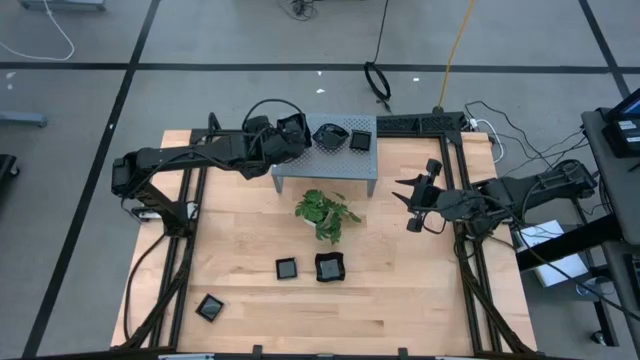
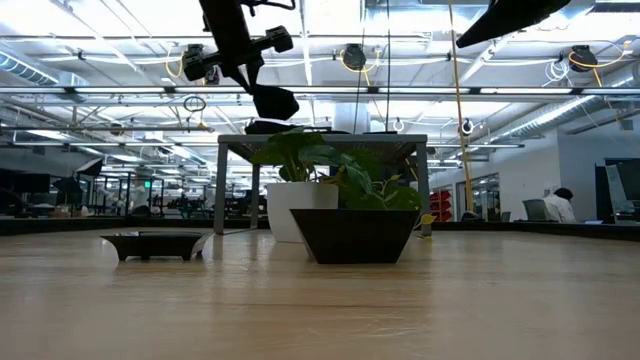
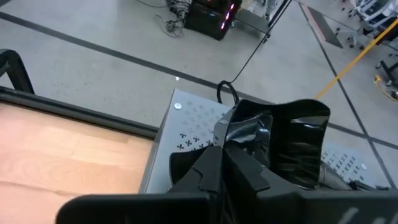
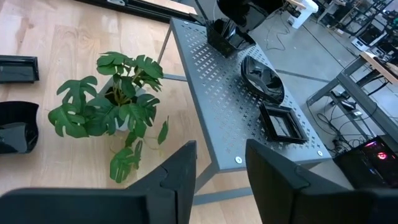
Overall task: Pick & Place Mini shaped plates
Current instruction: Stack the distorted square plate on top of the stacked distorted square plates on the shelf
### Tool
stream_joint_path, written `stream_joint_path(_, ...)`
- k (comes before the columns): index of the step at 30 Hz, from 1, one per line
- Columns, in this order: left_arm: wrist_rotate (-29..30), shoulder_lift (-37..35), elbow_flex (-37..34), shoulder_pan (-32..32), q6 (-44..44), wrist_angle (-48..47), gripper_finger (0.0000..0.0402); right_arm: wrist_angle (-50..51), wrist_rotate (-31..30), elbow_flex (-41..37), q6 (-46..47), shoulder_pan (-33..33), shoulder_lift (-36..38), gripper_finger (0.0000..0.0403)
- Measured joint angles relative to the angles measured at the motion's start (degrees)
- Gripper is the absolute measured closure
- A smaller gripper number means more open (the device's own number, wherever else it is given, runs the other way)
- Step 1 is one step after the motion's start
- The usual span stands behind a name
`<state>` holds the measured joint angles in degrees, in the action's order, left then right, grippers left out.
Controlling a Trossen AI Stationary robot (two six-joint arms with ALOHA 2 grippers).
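the green plant [image 1: 324, 213] stands mid-table just in front of the grey perforated stand [image 1: 300, 170]. the stand carries a wavy plate [image 1: 328, 137] and a square plate [image 1: 360, 141]. the left gripper [image 1: 292, 135] hovers above the stand's left end, clamped on a glossy black plate [image 3: 298, 146]. three more plates [image 1: 329, 267] lie on the table [image 1: 400, 290]. the right gripper [image 1: 408, 205] waits at the right edge, fingers apart.

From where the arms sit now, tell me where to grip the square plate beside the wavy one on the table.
Grip the square plate by one raised rim wall, coming straight down. It lies flat and open side up, apart from the wavy plate, so its thin upright edge suits the fingers. The open right gripper looks closer; the left gripper holds a plate over the stand.
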<state>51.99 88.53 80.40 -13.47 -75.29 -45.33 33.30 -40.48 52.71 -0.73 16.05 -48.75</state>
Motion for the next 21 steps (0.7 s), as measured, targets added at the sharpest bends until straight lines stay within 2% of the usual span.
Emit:
stream_joint_path(16, -1.0, 0.0, -2.9, 0.0, -6.3, -0.4, 0.0398, 0.0, 0.0, 0.0, 0.0, 0.0, 0.0, 0.0277)
stream_joint_path(21, -1.0, 0.0, -2.9, 0.0, -6.2, 0.9, 0.0380, 0.0, 0.0, 0.0, 0.1, 0.0, 0.0, 0.0277)
